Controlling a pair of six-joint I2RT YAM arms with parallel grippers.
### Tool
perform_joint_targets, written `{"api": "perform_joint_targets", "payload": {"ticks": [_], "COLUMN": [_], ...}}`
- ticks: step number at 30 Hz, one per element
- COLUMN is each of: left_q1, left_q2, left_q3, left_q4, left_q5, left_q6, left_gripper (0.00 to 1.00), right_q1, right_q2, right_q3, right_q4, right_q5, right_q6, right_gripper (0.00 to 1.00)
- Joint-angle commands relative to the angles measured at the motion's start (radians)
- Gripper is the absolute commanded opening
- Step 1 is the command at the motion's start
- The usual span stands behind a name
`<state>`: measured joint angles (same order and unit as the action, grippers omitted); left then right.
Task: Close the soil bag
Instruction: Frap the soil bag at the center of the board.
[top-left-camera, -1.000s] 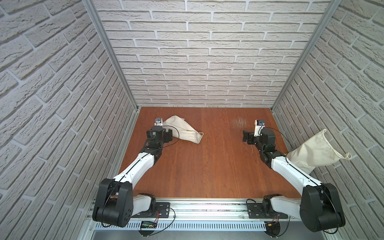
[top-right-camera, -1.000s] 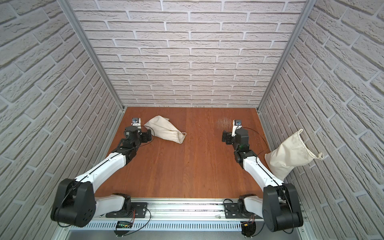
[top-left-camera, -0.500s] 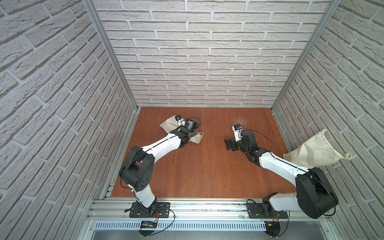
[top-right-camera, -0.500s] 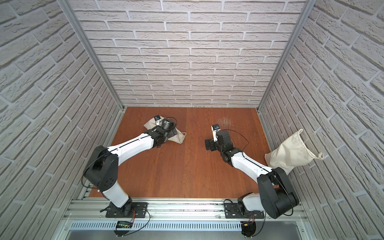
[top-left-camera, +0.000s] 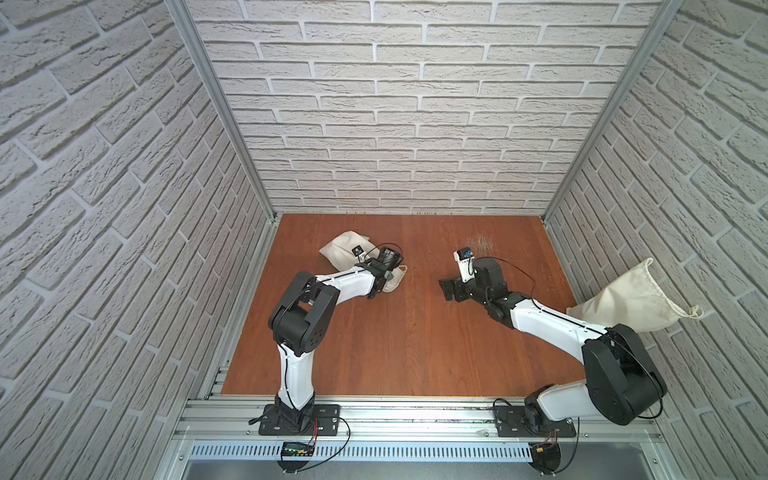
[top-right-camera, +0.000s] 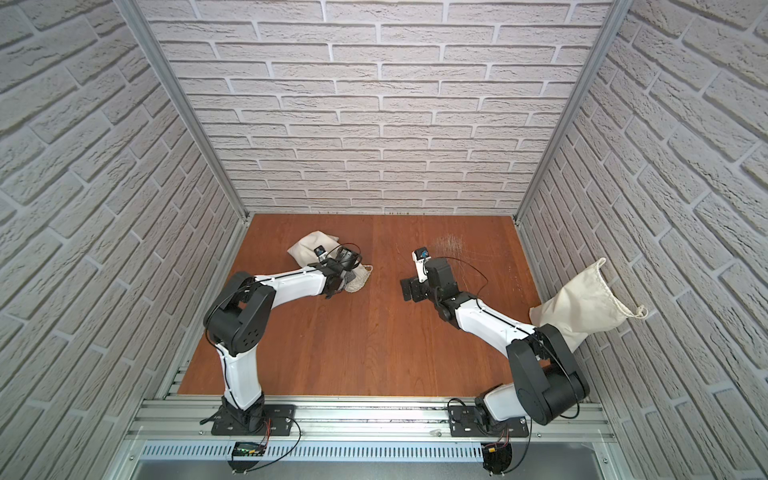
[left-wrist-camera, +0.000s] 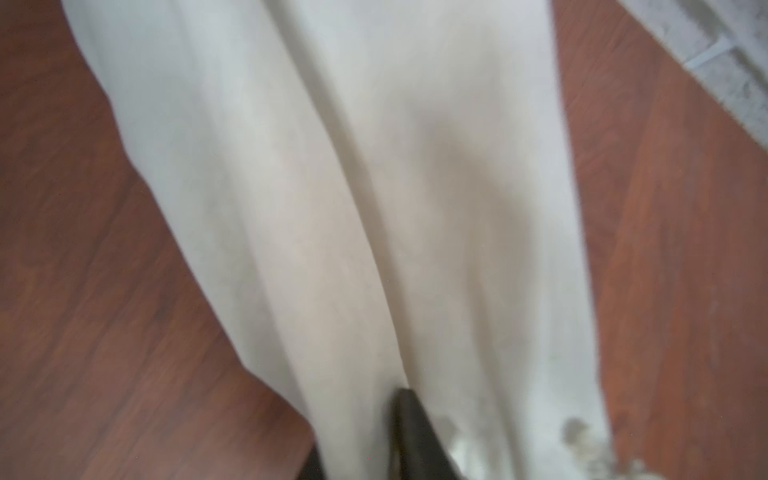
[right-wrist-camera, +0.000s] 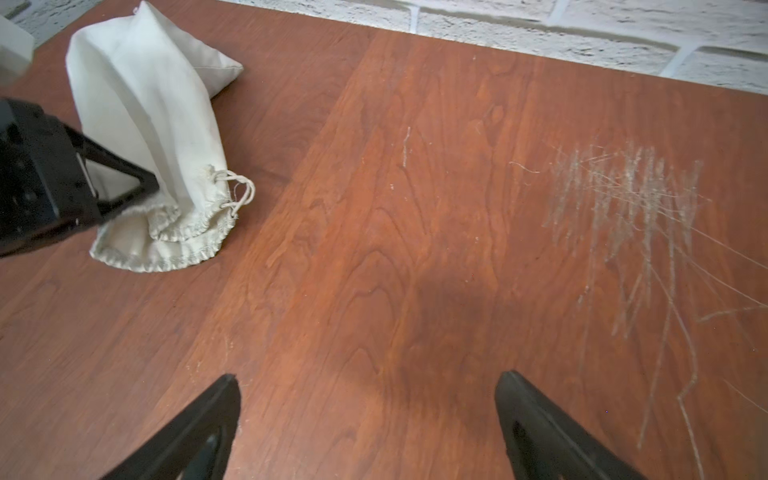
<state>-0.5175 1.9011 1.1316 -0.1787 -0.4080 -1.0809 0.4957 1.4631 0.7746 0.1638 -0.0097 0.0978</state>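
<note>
Top views, soil bag: the soil bag (top-left-camera: 341, 249) lies on its side on the table (top-left-camera: 415, 353). Its mouth end is partly hidden under the left wrist.
Top views, left gripper: the left gripper (top-left-camera: 380, 286) is down at the bag's mouth end. How its jaws stand cannot be read from here.
Top views, right gripper: the right gripper (top-right-camera: 408, 289) sits low over bare wood, well apart from the bag on its mouth side, with nothing between them.
Top views, second sack: a second sack (top-left-camera: 623, 301) leans on the side wall, far from the bag and beyond the right arm. It is not in the way.
Left wrist, grip: the view is blurred. One dark finger (left-wrist-camera: 411, 432) presses into a long fold of cloth, and the jaws are closed together with cloth pinched between them.
Right wrist, mouth: the hemmed mouth (right-wrist-camera: 166, 253) gapes open toward the camera. The cord (right-wrist-camera: 243, 189) loops out at the hem, just beside the left fingertips.
Right wrist, right gripper: fully spread and empty.
Right wrist, scratches: the scratch marks (right-wrist-camera: 623, 208) are well apart from the bag and harmless.
Procedure: keep the left pinch firm as an anchor on the cloth, not on the cord. Bring the right gripper across to the cord loop, close on the cord alone, then pull away from the bag along its length so the hem gathers.
Caution: the cord is thin and sticks out only a little from the hem. A low approach may catch the hem cloth with it.
</note>
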Motion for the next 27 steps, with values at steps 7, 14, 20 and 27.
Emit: {"api": "perform_joint_targets", "payload": {"ticks": [7, 14, 20, 27], "left_q1": [0.018, 0.046, 0.048, 0.048], "left_q2": [-0.179, -0.224, -0.226, -0.231], "left_q3": [-0.241, -0.300, -0.300, -0.302], "left_q4": [0.153, 0.147, 0.149, 0.152], "left_q5": [0.167, 0.202, 0.211, 0.211], "left_q6": [0.154, 0.204, 0.209, 0.211], "left_gripper": [0.00, 0.00, 0.00, 0.00], "right_q1": [0.118, 0.127, 0.124, 0.107], "right_q2": [0.234, 0.397, 0.486, 0.564], "right_q3": [0.216, 0.375, 0.448, 0.455], "right_q4": [-0.007, -0.064, -0.055, 0.004], "right_q5": [-0.188, -0.321, -0.414, -0.474], "right_q6": [0.005, 0.050, 0.133, 0.228], "right_gripper": [0.95, 0.72, 0.59, 0.48]}}
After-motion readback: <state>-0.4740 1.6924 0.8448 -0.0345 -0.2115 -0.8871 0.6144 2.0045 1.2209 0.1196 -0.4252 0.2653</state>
